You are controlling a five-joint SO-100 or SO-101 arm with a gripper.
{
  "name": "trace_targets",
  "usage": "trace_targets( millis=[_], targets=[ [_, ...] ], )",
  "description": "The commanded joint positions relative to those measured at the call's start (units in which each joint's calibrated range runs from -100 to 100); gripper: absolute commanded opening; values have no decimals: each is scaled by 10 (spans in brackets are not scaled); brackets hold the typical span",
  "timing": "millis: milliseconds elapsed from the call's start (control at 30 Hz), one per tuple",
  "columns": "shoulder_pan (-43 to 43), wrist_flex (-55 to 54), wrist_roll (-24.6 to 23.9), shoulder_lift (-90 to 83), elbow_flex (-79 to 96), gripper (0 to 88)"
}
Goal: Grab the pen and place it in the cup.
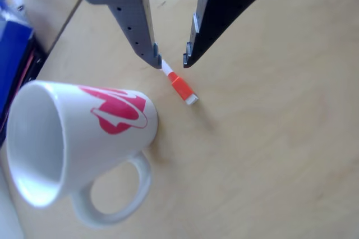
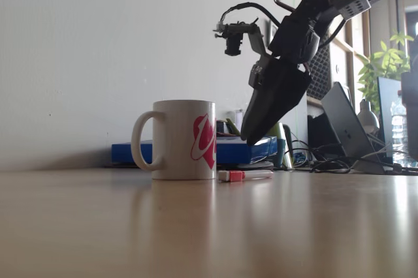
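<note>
1. While the gripper [image 1: 171, 61] hangs at top centre of the other view, its jaws stand apart and hold nothing; the grey fingertip [image 1: 152, 54] covers part of the pen [image 1: 180, 86].
2. Pen lies flat on the table [image 1: 269, 155], cap end pointing to lower right, just beside the cup [image 1: 78, 138].
3. Cup stands upright, lower left of frame, handle toward bottom edge, mouth unobstructed.
4. Fixed view: gripper [image 2: 248, 139] is above the pen [image 2: 245, 175], not touching the tabletop; pen sits right of the cup [image 2: 175, 139].
5. Open wood to right and bottom of the other view; blue object [image 1: 14, 59] at left edge.
</note>
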Motion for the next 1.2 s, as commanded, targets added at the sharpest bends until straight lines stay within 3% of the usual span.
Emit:
trace_targets(
  millis=[0, 133, 533, 1000, 1167],
  targets=[
    [2, 0, 16, 30, -48, 117],
    [4, 0, 7, 72, -88, 117],
    [5, 61, -86, 156, -222, 117],
    [5, 127, -44, 183, -222, 117],
    [6, 127, -6, 187, -216, 117]
  ],
)
